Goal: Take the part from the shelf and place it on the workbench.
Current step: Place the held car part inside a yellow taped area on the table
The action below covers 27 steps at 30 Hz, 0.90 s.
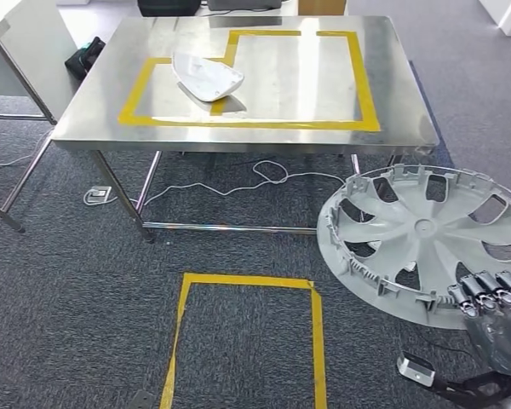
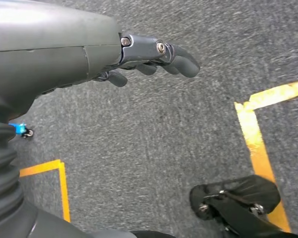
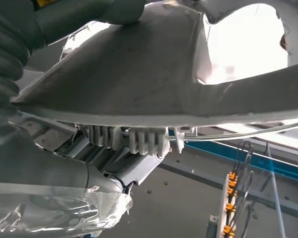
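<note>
My right hand (image 1: 497, 294) grips the grey spoked plastic wheel cover (image 1: 427, 239) by its rim, short of the steel surface (image 1: 291, 94) bearing a white curved shell part (image 1: 207, 77), while my left hand (image 2: 155, 57) hangs empty, fingers loosely apart.

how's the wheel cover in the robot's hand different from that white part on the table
The wheel cover is round, grey and spoked with openings; the white part is solid and smaller in view. The wheel cover is held tilted by the right hand; the white part lies on the steel table, over yellow tape.
</note>
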{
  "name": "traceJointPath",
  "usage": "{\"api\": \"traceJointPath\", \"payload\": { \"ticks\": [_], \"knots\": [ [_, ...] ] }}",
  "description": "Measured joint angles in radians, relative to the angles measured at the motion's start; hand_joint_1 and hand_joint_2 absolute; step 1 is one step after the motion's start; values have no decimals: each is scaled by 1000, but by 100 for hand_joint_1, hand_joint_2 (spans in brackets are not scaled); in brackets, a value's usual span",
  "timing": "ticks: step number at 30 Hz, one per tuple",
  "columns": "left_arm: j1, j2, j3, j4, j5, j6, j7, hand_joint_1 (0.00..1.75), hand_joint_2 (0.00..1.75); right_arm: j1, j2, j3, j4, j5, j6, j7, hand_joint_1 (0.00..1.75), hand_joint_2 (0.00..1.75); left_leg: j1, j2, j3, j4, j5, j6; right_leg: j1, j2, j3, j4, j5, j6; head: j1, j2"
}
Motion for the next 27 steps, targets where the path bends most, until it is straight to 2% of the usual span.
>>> {"api": "traceJointPath", "payload": {
  "ticks": [1,2,5,6,7,9,10,11,12,13,15,16,17,19,20,25,26,27],
  "knots": [
    [-1,0,0,0,0,0,0,0,175,0,0,0,0,0,0,0,175,175,-3,3,19,-37,3,4,2,-2,3,-3,-7,6,1,0],
    [-2,0,0,0,0,0,0,0,175,0,0,0,0,0,0,0,175,175,-6,5,27,-54,-6,7,3,-3,9,-5,-9,12,1,0],
    [-1,-1,0,0,0,1,0,0,175,0,0,0,0,0,0,0,175,175,-1,-3,44,-67,-20,18,2,-4,32,-9,-16,29,2,0],
    [0,-1,0,0,0,1,0,0,175,0,0,1,0,0,0,0,175,175,0,-6,52,-69,-23,23,2,-1,19,16,-24,31,4,0],
    [-1,0,0,0,0,2,-1,0,175,-1,0,1,0,0,0,0,175,175,1,-10,59,-70,-27,27,2,4,-12,67,-37,32,6,0],
    [-1,0,0,0,-1,3,-1,0,175,0,1,1,0,-1,0,-2,175,175,-1,-15,69,-70,-38,34,5,13,-103,208,-81,32,9,0],
    [0,0,0,0,-1,3,-1,0,175,1,1,1,0,-1,0,-4,175,175,-3,-18,76,-70,-45,36,6,14,-144,258,-104,31,10,0],
    [2,-1,0,0,-2,4,-2,0,175,3,1,1,0,-1,0,-7,175,175,-4,-21,86,-70,-53,37,7,15,-170,277,-113,30,11,0],
    [4,-1,0,0,-2,4,-2,0,175,5,1,1,1,0,0,-10,175,175,-5,-23,99,-70,-62,38,8,15,-177,260,-101,28,11,0],
    [6,-2,0,0,-2,5,-2,0,175,7,1,1,1,0,0,-13,175,175,-6,-26,114,-70,-72,37,9,15,-170,210,-65,27,11,0],
    [6,-2,0,0,-2,6,-2,0,175,7,2,0,2,0,0,-17,175,175,-8,-30,139,-69,-93,31,9,15,-137,81,37,23,12,0],
    [5,-2,0,0,-2,7,-2,0,175,7,3,0,2,0,0,-19,175,175,-9,-31,146,-68,-102,27,11,15,-123,38,69,18,13,0],
    [4,-2,0,0,-2,8,-2,0,175,7,4,-1,2,0,-1,-22,175,175,-11,-32,150,-68,-108,22,13,16,-116,16,87,11,13,0],
    [3,-1,0,0,-2,8,-2,0,175,8,6,-2,1,0,-1,-27,175,175,-12,-32,156,-67,-112,13,15,17,-110,13,86,-1,14,0],
    [3,-1,0,0,-2,8,-2,0,175,9,7,-3,0,0,-1,-28,175,175,-11,-32,158,-66,-111,10,16,17,-109,13,89,-4,14,0],
    [3,-1,0,0,-2,8,-2,0,175,10,7,-4,0,0,-1,-30,175,175,-11,-32,157,-60,-112,7,12,18,-102,12,88,-8,14,0],
    [2,-1,0,0,-1,8,-2,0,175,10,8,-8,-2,0,-1,-37,175,175,-10,-27,128,-11,-122,0,9,18,-94,10,82,-12,12,0],
    [3,-2,0,0,-1,8,-2,0,175,10,9,-15,-5,0,-1,-47,175,175,-7,-22,81,60,-146,-7,8,18,-83,9,74,-17,10,0]
  ]
}}
